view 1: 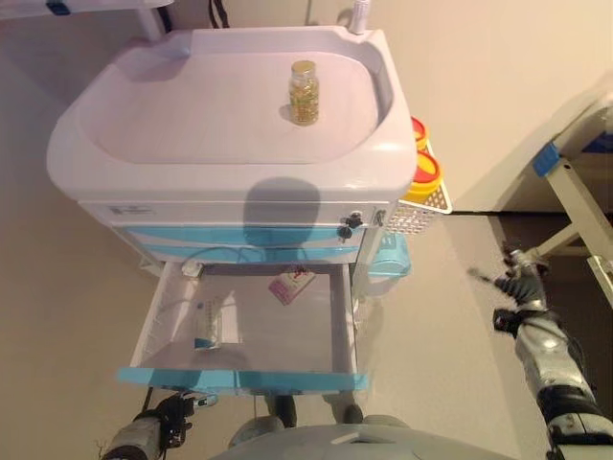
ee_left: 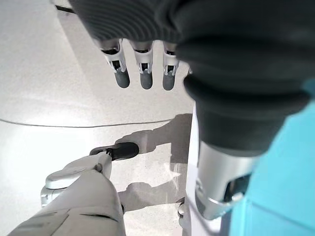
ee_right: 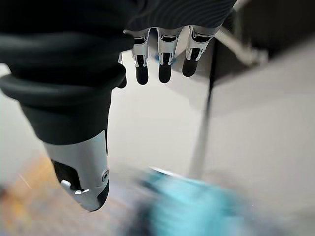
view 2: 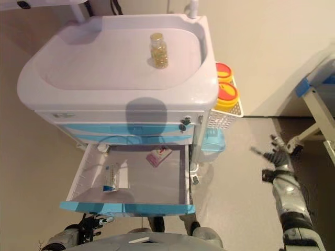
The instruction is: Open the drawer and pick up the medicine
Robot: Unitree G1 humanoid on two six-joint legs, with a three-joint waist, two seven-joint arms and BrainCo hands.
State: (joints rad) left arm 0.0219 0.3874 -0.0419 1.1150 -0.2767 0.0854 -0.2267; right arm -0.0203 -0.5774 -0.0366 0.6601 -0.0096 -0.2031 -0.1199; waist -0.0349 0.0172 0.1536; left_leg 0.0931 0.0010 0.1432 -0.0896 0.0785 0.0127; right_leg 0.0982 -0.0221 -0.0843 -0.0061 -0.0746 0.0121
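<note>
The drawer (view 1: 244, 331) of the cart (view 1: 230, 153) already stood pulled out toward the robot, so the opening step looked done and the pick was what remained.

Nearest, the left hand (view 1: 177, 407) hung below the drawer's blue front edge (view 1: 239, 379), at its left end. In its wrist view the fingers (ee_left: 142, 73) were straight and relaxed and held nothing.

Inside the drawer lay two things: a small packet with blue print (view 1: 207, 324) near the left wall, and a pink-and-white packet (view 1: 292, 284) further back, toward the middle. Either could be the medicine; I could not tell which was meant. The next move, I judged, called for a hand to rise over the front edge and reach down into the tray for a flat packet, which would need a careful pinch.

The right hand (view 1: 517, 278) hung well off to the right over the floor, fingers (ee_right: 160, 59) extended, empty.

Furthest, a small bottle (view 1: 304, 92) stood upright on the cart's top.
</note>
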